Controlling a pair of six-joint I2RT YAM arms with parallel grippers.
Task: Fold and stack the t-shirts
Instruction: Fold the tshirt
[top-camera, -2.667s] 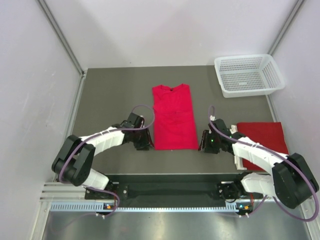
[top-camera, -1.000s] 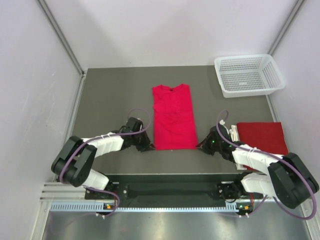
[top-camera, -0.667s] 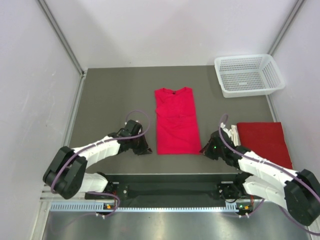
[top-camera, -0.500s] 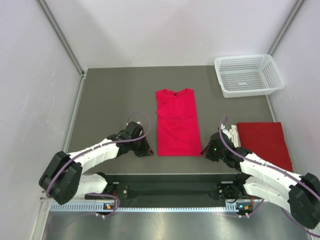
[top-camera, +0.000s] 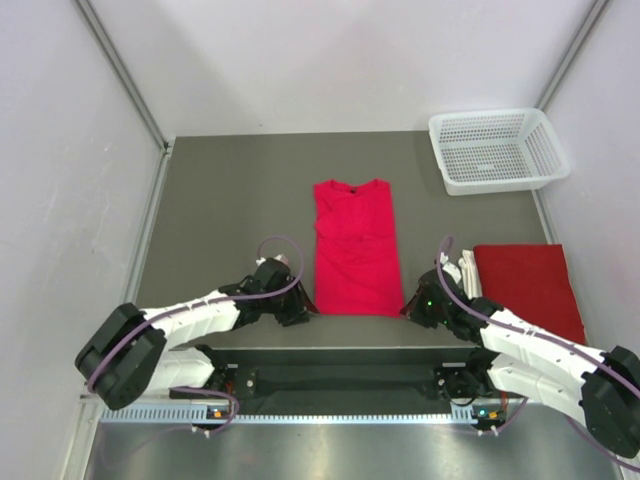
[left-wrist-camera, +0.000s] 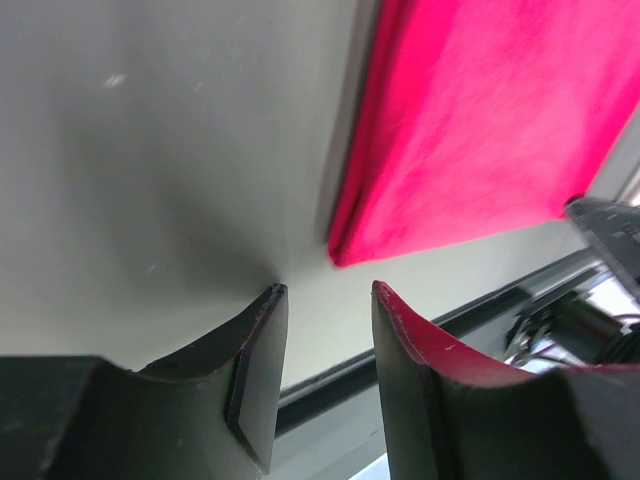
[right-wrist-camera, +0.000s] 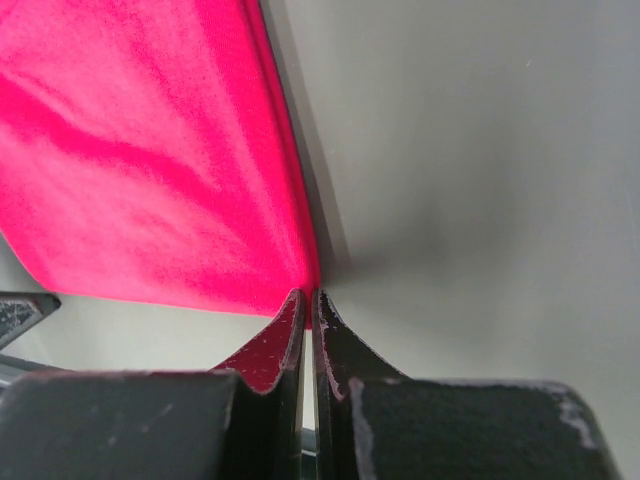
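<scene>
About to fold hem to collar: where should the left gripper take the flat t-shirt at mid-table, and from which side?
I'd take its near-left hem corner, approached low from the near left. The t-shirt lies flat, hem toward the arms, and that corner's layered edge sits just ahead of the left gripper, whose jaws stand open.

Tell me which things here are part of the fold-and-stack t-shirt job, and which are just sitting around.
Part of the job:
- bright red t-shirt, laid out long in the middle
- folded darker red t-shirt, at the right side

Just lying about:
- white mesh basket, in the far right corner
</scene>
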